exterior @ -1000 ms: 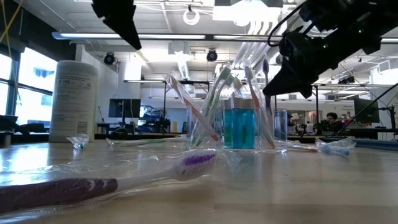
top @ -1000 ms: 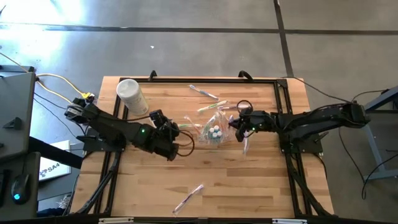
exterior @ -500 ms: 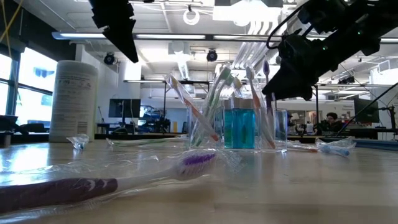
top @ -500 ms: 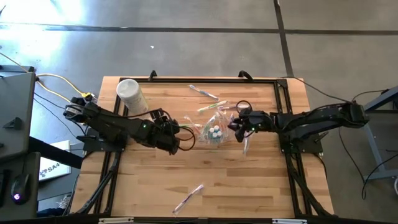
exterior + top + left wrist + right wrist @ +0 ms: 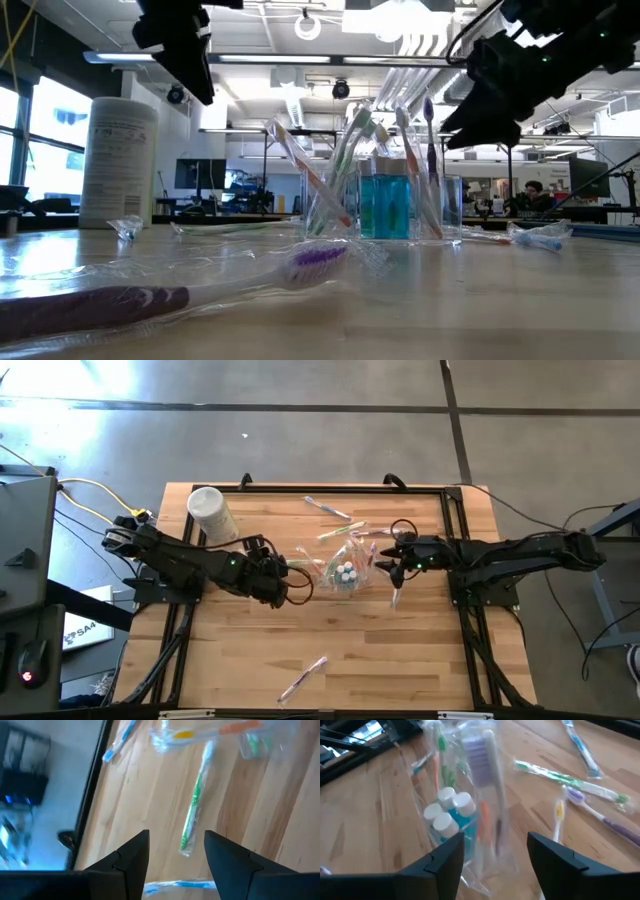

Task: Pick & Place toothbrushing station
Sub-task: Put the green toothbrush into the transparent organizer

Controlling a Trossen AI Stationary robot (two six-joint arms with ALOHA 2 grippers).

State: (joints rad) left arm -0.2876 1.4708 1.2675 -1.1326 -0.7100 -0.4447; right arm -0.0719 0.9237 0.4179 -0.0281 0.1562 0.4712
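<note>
**Station stands mid-table between two empty grippers**

The toothbrushing station (image 5: pixel 346 571) stands upright mid-table, brushes inside. The left gripper (image 5: pixel 290 575) and right gripper (image 5: pixel 385 567) flank it, jaws parted, holding nothing. Loose wrapped toothbrushes (image 5: pixel 302 679) lie scattered; a white tub (image 5: pixel 212 515) stands behind.

From above, the clear station (image 5: pixel 345 568) nearly vanishes against the wood, its walls too faint to trace. At table height, both arms are cut off by the top edge. A purple brush (image 5: pixel 95 300) runs off the left edge.
</note>
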